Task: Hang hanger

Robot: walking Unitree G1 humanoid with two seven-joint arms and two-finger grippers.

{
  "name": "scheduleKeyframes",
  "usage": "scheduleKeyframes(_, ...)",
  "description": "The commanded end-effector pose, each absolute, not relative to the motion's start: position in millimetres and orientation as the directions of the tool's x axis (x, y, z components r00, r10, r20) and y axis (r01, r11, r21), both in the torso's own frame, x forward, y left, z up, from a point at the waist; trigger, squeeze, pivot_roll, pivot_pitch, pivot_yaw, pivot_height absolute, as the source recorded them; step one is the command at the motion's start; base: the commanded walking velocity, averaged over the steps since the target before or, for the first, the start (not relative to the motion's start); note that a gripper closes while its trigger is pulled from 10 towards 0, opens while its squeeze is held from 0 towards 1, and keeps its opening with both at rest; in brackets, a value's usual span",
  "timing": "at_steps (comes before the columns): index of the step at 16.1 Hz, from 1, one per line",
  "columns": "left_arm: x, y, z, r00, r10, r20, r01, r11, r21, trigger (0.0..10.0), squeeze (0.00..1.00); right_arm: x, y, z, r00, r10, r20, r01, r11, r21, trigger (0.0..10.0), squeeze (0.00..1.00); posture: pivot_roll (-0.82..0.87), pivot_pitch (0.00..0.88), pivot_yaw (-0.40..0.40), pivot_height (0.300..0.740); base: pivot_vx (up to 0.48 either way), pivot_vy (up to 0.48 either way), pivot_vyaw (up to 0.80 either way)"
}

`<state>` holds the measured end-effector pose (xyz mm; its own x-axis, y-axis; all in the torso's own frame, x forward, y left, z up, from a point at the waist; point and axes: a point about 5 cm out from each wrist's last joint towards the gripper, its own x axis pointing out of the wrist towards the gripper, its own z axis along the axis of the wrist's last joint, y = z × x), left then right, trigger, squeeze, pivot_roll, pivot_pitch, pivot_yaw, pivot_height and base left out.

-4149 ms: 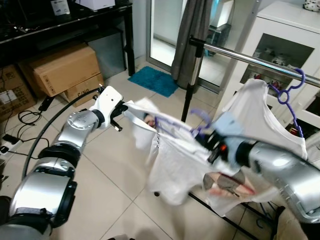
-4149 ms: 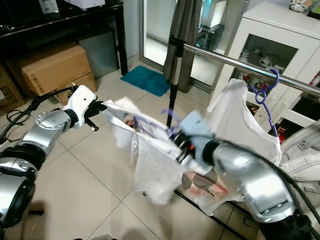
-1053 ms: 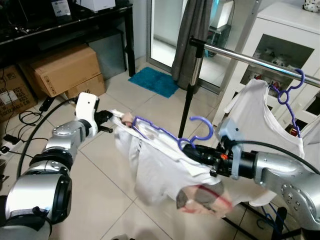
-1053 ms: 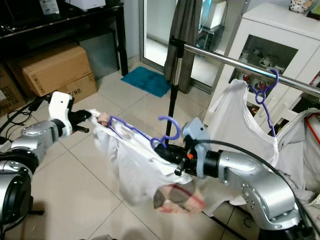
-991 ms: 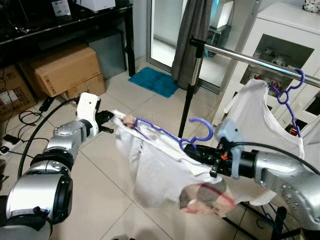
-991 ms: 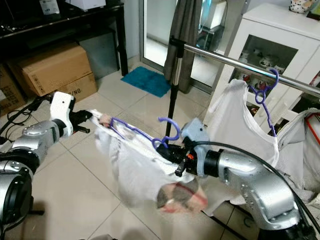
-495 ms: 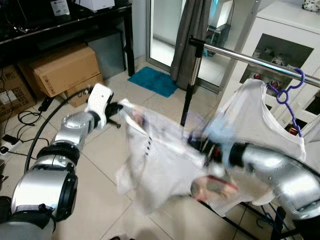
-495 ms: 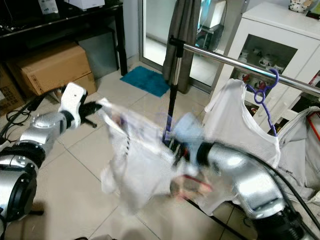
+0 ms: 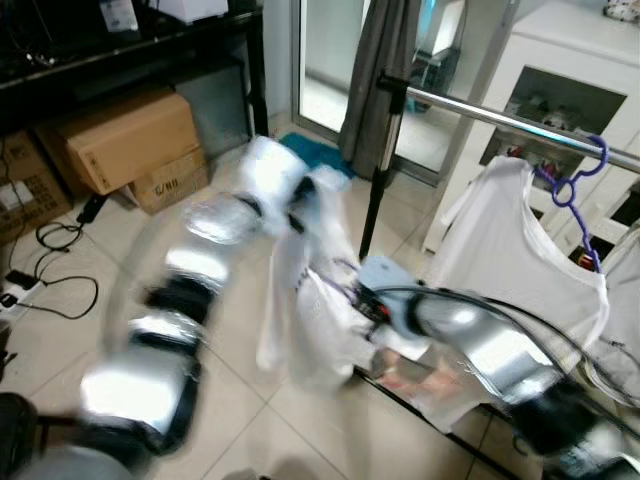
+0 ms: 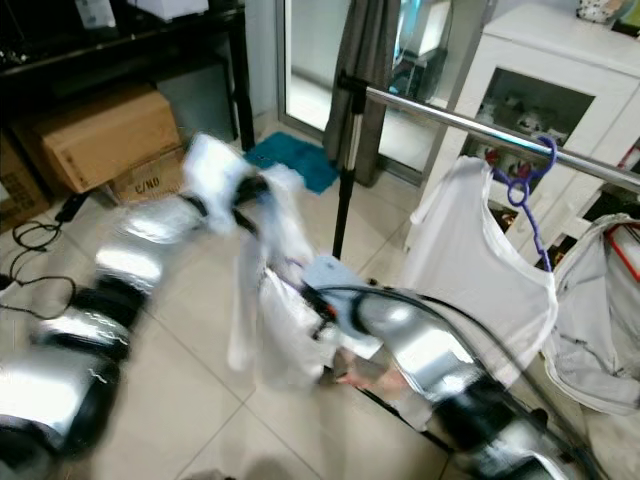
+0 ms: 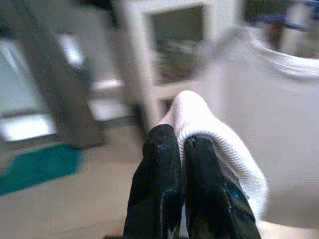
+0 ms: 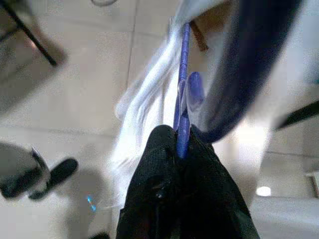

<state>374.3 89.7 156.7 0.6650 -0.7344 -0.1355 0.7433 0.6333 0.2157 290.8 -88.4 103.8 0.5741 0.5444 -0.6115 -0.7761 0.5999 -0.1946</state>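
A white shirt [image 9: 312, 335] hangs bunched between my two grippers, in front of the clothes rail [image 9: 480, 114]. My left gripper [image 9: 292, 203], blurred with motion, is raised above the shirt and shut on a fold of its white cloth [image 11: 204, 122]. My right gripper [image 9: 366, 306] sits lower, at the shirt's right side, shut on the thin purple hanger [image 12: 182, 107] inside the shirt. Most of that hanger is hidden by the cloth. A second white shirt [image 9: 525, 270] hangs from the rail on another purple hanger [image 9: 578, 180].
The rack's dark upright pole [image 9: 378, 190] stands just behind the shirt, with a grey curtain [image 9: 375, 60] behind it. A white cabinet [image 9: 560, 90] is at the back right. Cardboard boxes [image 9: 130, 135] and floor cables [image 9: 50, 240] lie to the left.
My left arm has swung up and to the right with the shirt's end. The shirt, stretched out earlier, now hangs bunched. My right gripper with the hanger has shifted left.
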Motion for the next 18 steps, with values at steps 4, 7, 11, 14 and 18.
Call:
scheduleKeyframes(4,376,106,151,0.718,-0.655,-0.234,0.687,0.612,0.393,0.0,0.0,289,-105,81,0.503,0.431,-0.749,-0.795,0.57,-0.207,0.0,0.0,-0.17,0.0,-0.007,0.74,0.0,0.0,0.0)
scheduleKeyframes(7,378,137,146,0.785,-0.532,-0.318,0.611,0.576,0.543,0.0,0.0,283,-131,76,0.458,0.368,-0.809,-0.821,0.525,-0.226,0.0,0.0,-0.17,0.0,-0.009,0.74,0.0,0.0,0.0)
scheduleKeyframes(11,380,158,145,0.823,-0.454,-0.342,0.564,0.579,0.588,0.0,0.0,284,-144,94,0.5,0.413,-0.762,-0.773,0.61,-0.176,0.0,0.0,-0.17,0.0,-0.014,0.74,0.0,0.0,0.0)
scheduleKeyframes(14,380,169,143,0.839,-0.411,-0.357,0.543,0.574,0.613,0.0,0.0,282,-160,112,0.532,0.437,-0.725,-0.753,0.637,-0.168,0.0,0.0,-0.17,0.0,-0.014,0.74,0.0,0.0,0.0)
scheduleKeyframes(18,380,173,143,0.843,-0.404,-0.355,0.537,0.588,0.605,0.0,0.0,274,-167,124,0.541,0.528,-0.654,-0.741,0.667,-0.075,0.0,0.0,-0.17,0.0,-0.014,0.74,0.0,0.0,0.0)
